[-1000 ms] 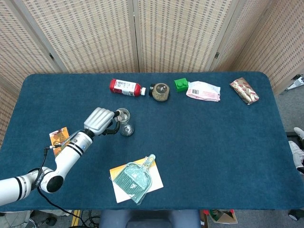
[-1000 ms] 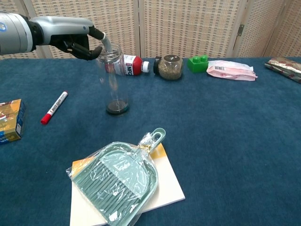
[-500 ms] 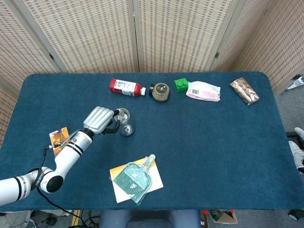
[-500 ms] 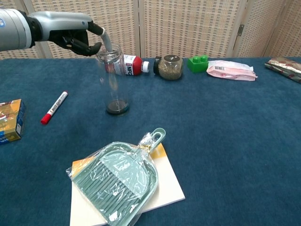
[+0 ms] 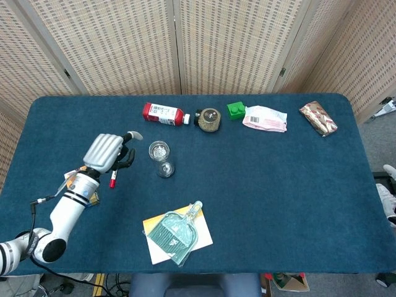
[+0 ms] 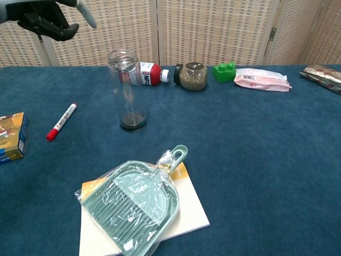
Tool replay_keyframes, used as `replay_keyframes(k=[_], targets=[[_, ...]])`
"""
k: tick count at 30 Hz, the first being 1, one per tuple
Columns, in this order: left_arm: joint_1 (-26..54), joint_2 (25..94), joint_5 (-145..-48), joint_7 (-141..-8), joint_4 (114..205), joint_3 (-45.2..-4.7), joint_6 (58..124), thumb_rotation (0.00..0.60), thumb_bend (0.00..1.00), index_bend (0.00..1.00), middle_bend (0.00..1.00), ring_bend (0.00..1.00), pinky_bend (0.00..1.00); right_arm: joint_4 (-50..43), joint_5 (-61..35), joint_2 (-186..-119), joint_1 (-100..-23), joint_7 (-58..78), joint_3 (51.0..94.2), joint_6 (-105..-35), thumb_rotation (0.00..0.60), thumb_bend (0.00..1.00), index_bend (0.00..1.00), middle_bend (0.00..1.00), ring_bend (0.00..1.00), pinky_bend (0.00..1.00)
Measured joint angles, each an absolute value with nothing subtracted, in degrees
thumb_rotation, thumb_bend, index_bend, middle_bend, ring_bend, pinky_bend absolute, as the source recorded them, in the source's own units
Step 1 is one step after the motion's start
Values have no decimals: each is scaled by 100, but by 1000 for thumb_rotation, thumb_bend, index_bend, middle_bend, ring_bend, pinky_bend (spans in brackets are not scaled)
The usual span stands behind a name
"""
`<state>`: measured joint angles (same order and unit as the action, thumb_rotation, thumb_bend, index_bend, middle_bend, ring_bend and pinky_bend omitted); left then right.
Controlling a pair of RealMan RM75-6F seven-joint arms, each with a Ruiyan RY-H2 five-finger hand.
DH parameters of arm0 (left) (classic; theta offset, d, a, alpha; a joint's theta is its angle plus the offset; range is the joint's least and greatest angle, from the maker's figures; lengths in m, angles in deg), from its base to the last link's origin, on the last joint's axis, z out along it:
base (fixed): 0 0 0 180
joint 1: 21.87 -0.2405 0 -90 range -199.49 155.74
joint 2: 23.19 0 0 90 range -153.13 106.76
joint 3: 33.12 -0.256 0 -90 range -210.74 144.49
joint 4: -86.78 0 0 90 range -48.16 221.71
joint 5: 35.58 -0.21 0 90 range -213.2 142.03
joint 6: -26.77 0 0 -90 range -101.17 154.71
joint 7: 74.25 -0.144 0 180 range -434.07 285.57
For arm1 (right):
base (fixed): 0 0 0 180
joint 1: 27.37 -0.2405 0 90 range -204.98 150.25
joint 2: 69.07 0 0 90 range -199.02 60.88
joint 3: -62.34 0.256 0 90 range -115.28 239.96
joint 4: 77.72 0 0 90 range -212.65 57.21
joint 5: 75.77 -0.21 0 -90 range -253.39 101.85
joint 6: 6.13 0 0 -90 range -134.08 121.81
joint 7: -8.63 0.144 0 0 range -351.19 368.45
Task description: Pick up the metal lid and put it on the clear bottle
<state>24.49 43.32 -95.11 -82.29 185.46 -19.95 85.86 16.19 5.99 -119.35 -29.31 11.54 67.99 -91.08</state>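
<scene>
The clear bottle [image 6: 126,88] stands upright on the blue counter [image 6: 256,138], and no lid sits on its mouth. The left robot hand [image 5: 106,152] hovers to the left of the bottle, apart from it, fingers loosely spread and holding nothing. A red marker [image 6: 61,122] lies on the counter left of the bottle, and a green dustpan [image 6: 134,205] lies nearer.
</scene>
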Motion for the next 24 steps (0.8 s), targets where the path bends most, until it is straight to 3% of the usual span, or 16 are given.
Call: replay_keyframes(k=[4, 9, 16, 24], targets=[[2053, 4203, -9508, -8307, 18737, -2114, 9038, 600, 443, 245, 476, 515, 846, 1574, 610, -11975, -2972, 1186, 6783, -9025, 600, 439, 175, 256, 181, 318], [1601, 4174, -9549, -8363, 18825, -2357, 9433, 600, 436, 195, 239, 278, 520, 1515, 692, -12040, -3023, 1250, 6763, -8970, 600, 379, 175, 256, 181, 318], [839, 4455, -10055, -8316, 18562, -2797, 10241, 600, 436, 188, 161, 194, 381, 1476, 829, -12138, -3102, 1469, 6680, -8798, 600, 367, 175, 256, 180, 318], [138, 4708, -10449, -8385, 18405, -3080, 10936, 600, 436, 189, 161, 195, 370, 1333, 983, -12323, -3180, 1568, 6666, -8825, 600, 367, 175, 256, 180, 318]])
